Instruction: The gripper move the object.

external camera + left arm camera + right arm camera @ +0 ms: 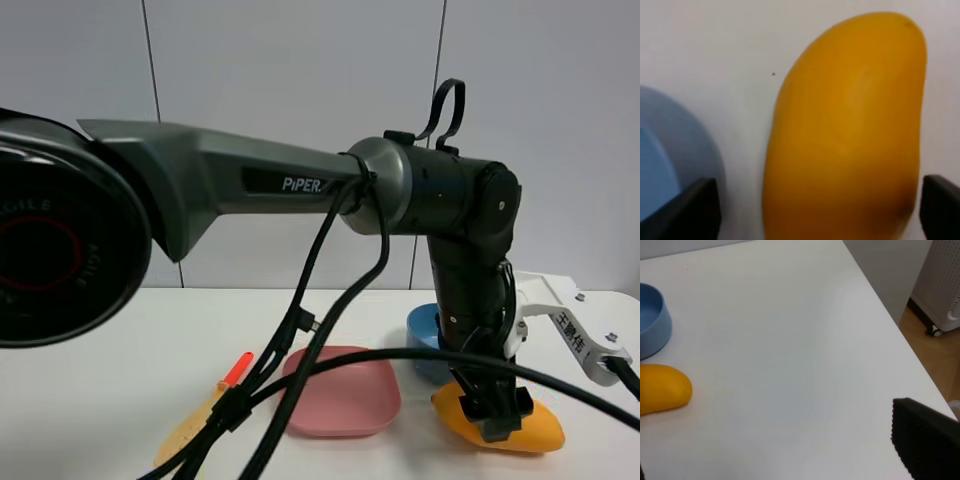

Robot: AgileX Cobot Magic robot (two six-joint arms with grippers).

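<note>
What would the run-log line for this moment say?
left hand: open, straddling mango | mango: on table, beside blue bowl | grasp: not yet closed

Dark grey left arm (250, 175), white "PIPER" lettering; glossy black wrist joint (470, 205); black round cap (60, 250) with red ring; bundled black cables (237, 405); white bracket (570, 320), black characters; matte black left gripper (498, 420).

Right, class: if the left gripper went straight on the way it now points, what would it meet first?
The mango. The left gripper points down at it, jaws open to either side, so the fruit fills the line ahead. The gap between them is hard to judge.
</note>
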